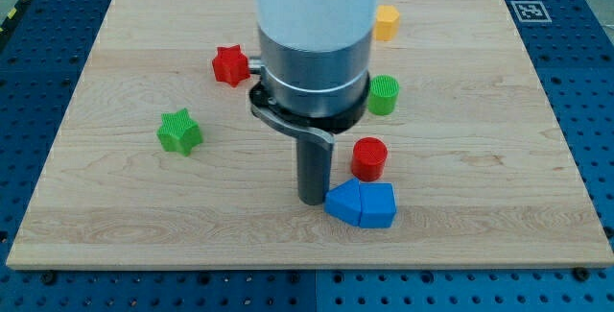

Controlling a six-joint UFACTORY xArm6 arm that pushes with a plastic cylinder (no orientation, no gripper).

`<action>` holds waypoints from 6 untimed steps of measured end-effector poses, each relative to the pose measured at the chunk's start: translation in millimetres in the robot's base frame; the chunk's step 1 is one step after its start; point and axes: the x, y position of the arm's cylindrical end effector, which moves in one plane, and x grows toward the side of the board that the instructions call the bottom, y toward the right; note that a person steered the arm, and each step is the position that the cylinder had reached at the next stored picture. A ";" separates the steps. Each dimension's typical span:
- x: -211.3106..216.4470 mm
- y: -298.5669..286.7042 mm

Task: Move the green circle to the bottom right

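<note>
The green circle (384, 95) stands right of the board's middle, partly behind the arm's grey collar. My tip (313, 200) rests on the board below the middle, left of two blue blocks (362, 204) that lie together. The tip sits well below and left of the green circle, apart from it. A red circle (369, 158) stands between the green circle and the blue blocks.
A red star (229, 65) lies at upper left of the middle, a green star (179, 132) at the left, and a yellow block (386, 23) at the top, right of the arm. The wooden board (499, 206) lies on a blue perforated table.
</note>
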 end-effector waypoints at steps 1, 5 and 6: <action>-3.5 -12.1; -66.7 -27.7; -106.0 12.0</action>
